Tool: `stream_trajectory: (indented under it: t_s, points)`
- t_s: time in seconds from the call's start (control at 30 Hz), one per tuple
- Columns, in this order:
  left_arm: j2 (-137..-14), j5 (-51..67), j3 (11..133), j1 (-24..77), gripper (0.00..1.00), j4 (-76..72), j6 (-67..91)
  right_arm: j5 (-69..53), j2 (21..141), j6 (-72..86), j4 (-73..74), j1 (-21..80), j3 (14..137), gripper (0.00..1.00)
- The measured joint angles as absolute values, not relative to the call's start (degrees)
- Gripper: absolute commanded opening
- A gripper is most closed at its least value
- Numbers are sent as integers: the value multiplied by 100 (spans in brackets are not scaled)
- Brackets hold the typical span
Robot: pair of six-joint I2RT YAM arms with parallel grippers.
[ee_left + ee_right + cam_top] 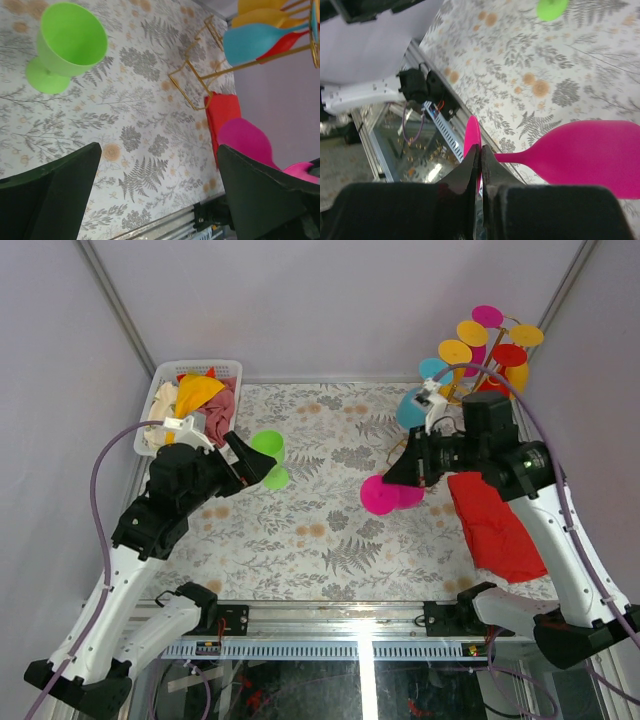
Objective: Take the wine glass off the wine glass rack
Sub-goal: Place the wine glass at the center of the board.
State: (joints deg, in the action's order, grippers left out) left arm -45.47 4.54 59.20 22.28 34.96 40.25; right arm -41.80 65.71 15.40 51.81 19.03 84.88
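The right gripper [480, 152] is pressed together on the foot of the magenta wine glass [590, 155], which hangs upside down above the table [320, 530] at centre right of the top view, apart from the wine glass rack [495, 340] at upper right. The left gripper [160, 170] is fully spread near a green glass [70, 42].

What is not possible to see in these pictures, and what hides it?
Left wrist view: the wine glass rack is cut off at the upper right corner.
Top view: the right arm hides the rack's base.
Right wrist view: the magenta wine glass runs past the right edge; the right fingers cover part of its foot.
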Motion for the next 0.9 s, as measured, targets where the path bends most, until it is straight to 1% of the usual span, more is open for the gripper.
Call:
stream_trajectory:
  t_s: [0.13,0.27,0.53,0.6,0.73,0.9]
  points:
    - [-4556,1013,5804,2228,100,3234,4021,-4010,6475,1544,4519,2768,8058,0]
    - [-4541,1719,5612,2228,96,2788,4027,-4018,6386,1614,3640,3208,7553,0]
    - [-4598,3395,5072,2274,81,1273,4567,-4276,6285,2261,1527,3437,6473,0]
    - [-4600,3601,4921,2379,75,904,4737,-4322,6270,2486,1022,3441,6292,0]
    - [-4650,3734,4801,2749,59,515,4895,-4431,6270,2912,183,3448,6082,0]
    - [-4751,3732,4770,3041,35,207,4978,-4466,6270,3210,-373,3452,6034,0]
